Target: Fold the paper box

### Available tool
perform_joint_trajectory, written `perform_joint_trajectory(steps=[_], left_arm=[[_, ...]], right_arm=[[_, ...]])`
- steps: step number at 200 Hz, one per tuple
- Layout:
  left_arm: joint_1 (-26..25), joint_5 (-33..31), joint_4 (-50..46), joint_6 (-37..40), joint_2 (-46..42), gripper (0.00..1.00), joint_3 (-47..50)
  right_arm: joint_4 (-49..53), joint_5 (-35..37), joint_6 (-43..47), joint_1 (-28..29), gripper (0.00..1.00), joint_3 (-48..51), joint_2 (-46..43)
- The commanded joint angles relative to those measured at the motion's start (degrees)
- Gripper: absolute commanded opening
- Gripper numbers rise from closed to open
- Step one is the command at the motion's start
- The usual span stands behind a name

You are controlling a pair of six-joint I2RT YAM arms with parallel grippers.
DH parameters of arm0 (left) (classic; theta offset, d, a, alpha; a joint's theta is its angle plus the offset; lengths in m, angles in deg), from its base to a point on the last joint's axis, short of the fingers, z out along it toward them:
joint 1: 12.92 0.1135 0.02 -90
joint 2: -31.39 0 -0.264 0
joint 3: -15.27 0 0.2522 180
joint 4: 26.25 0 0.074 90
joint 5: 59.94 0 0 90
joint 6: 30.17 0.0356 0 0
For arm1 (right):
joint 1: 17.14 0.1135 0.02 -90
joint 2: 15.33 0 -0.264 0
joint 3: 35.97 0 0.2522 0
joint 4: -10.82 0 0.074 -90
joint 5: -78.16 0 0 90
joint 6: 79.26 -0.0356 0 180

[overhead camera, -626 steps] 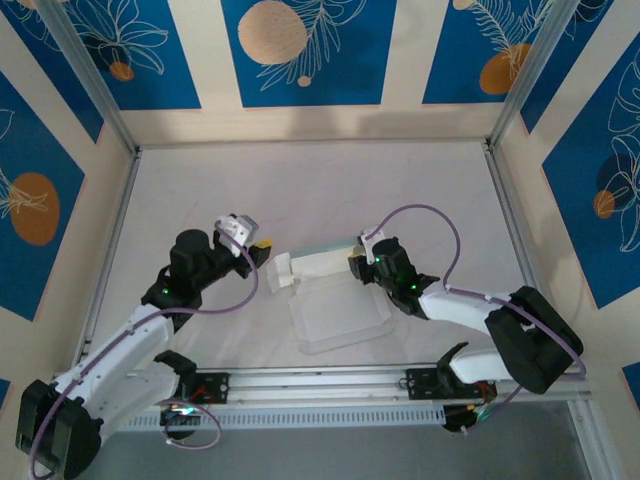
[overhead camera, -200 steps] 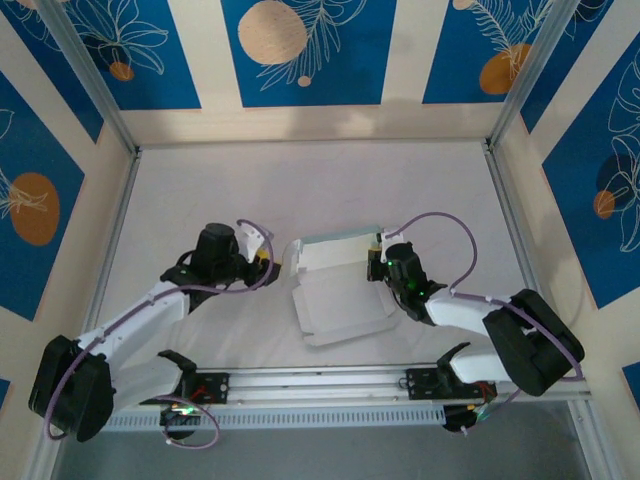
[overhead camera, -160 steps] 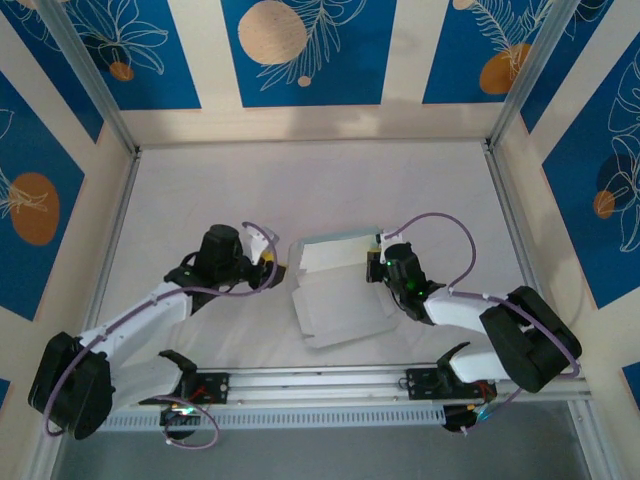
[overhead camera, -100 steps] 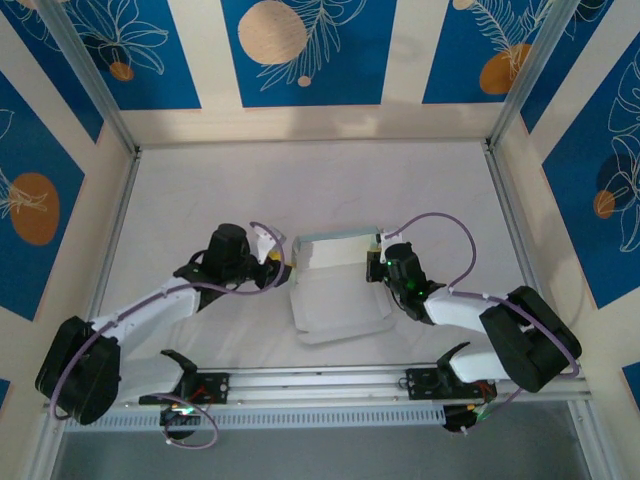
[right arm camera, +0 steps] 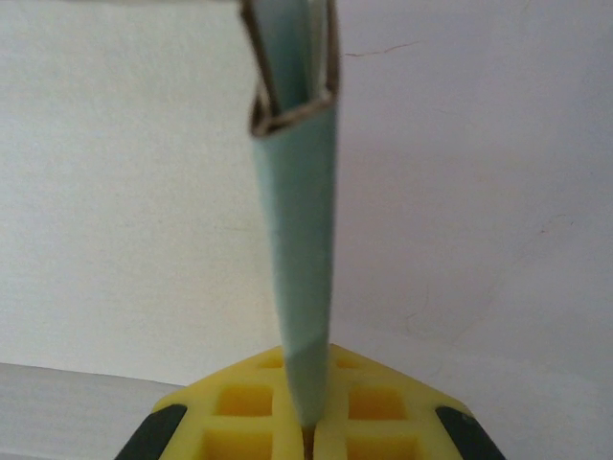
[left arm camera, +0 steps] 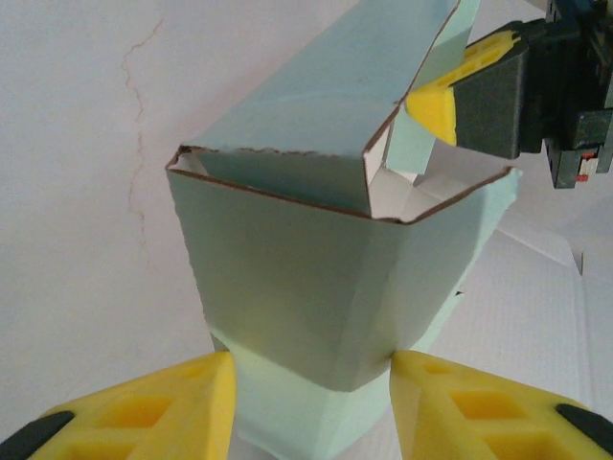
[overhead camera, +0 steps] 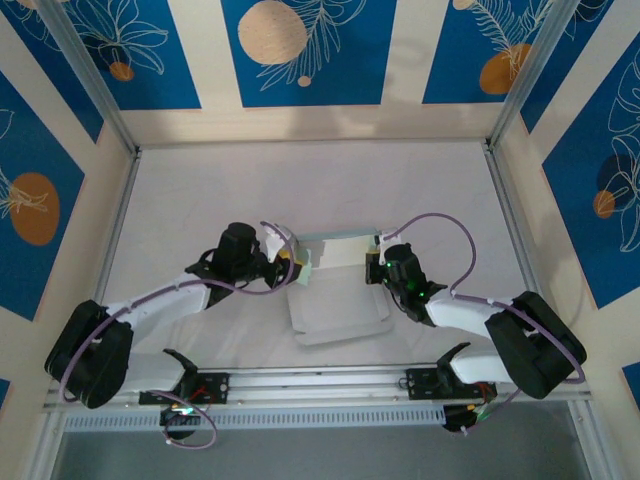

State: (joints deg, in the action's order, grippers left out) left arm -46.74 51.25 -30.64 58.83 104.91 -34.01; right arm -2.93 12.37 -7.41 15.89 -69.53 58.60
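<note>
The paper box lies mid-table, partly folded: a mint-green wall stands along its far side and a white panel lies flat toward the near edge. My left gripper is at the box's left end. In the left wrist view its yellow fingers stand apart on either side of the folded green end, touching or nearly touching its sides. My right gripper holds the right end. Its pads are shut on a thin green fold of card seen edge-on. The right gripper's yellow finger shows behind the box.
A metal rail runs along the near edge between the arm bases. Aluminium frame posts and blue-patterned walls close the table in at the back and sides. The white table cover stretches beyond the box.
The left arm swung right from beside the box until its fingers straddle the left end, where a green flap now stands up. The right gripper closed on the card and barely moved.
</note>
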Motion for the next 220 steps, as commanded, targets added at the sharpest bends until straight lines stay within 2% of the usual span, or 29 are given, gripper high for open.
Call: perform_joint_trajectory(steps=[1,60,112,155,200,220], left_arm=[[-0.69,3.52,5.14,0.85,0.75,0.47,0.08],[-0.71,8.81,6.37,3.92,2.21,0.48,0.12],[-0.68,8.91,7.27,4.69,3.36,0.48,-0.07],[-0.68,9.07,7.59,5.09,3.96,0.55,-0.86],[-0.63,7.06,8.08,5.5,4.59,0.55,-0.93],[-0.63,7.55,8.83,4.78,5.23,0.6,-1.01]], right_arm=[[-1.25,-2.88,-0.59,0.91,0.0,-0.35,-1.33],[-0.52,-3.29,-0.56,1.02,0.0,-0.57,-1.44],[0.3,-4.67,0.16,0.98,0.0,-1.02,-1.6],[1.18,-4.98,0.71,1.0,0.0,-1.26,-2.12],[1.69,-5.69,1.2,1.07,0.0,-1.56,-2.49],[1.94,-6.23,1.71,1.33,0.0,-1.81,-2.48]])
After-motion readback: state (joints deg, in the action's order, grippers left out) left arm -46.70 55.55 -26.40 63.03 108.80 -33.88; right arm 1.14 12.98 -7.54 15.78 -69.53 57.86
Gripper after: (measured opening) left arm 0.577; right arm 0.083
